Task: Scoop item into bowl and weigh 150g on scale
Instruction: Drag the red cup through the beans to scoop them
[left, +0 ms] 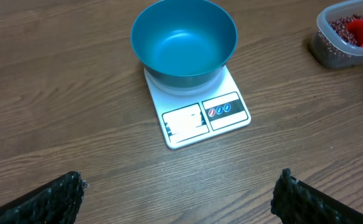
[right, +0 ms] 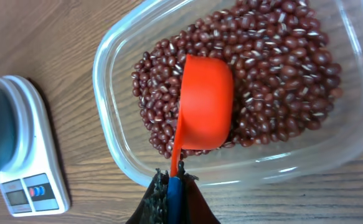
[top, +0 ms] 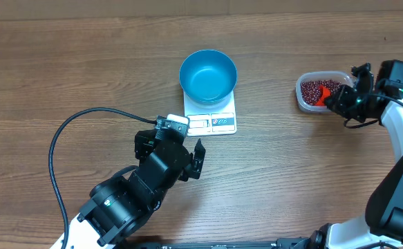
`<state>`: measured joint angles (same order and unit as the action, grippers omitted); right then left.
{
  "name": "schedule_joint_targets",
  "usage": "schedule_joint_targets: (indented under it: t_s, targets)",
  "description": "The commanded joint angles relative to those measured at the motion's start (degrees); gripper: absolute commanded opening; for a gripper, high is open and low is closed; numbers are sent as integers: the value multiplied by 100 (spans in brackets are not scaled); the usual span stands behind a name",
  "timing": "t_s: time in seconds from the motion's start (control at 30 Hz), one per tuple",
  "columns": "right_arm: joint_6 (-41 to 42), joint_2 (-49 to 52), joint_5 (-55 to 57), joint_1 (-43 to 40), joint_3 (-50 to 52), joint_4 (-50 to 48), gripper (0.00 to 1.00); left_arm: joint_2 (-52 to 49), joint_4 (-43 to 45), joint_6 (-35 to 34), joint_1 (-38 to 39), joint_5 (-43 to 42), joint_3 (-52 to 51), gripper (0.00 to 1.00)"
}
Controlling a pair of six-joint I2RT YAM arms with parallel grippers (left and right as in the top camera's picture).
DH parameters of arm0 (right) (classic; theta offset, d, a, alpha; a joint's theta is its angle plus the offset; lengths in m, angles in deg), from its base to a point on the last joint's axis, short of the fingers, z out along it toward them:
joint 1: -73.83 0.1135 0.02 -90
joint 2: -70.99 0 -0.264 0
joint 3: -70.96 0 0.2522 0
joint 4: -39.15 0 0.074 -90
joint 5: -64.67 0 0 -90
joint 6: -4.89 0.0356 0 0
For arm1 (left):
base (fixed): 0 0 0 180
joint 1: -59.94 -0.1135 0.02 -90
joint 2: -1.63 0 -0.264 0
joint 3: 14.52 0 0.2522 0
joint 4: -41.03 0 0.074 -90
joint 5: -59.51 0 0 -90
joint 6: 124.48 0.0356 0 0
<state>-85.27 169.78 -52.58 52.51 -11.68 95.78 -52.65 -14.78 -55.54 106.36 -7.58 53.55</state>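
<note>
right hand [right: 172,180] is being shut on scoop [right: 206,102] handle | scoop cup is being rested on beans [right: 274,68] in tub [right: 101,93] | bowl [top: 208,75] is sitting empty on scale [top: 211,123], well apart | left hand [left: 180,186] is being held wide, empty, above counter [top: 83,62] | progress: judged first scoop; nothing transferred or weighed yet

We see a brown wood-grain table [top: 56,69] filling the view, grain running from 9 to 3 o'clock, evenly lit, with a pale strip [top: 118,5] beyond its 12 o'clock edge.
</note>
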Motion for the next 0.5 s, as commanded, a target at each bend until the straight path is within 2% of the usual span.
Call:
schedule_joint_targets:
  t_s: [0.0,0.47]
  targets:
    - [11,26,-647,-227,68,37,4,-9,2,-83,-31,-7,-48,100]
    - [11,26,-1281,-420,68,105,4,-9,2,-83,-31,-9,-48,100]
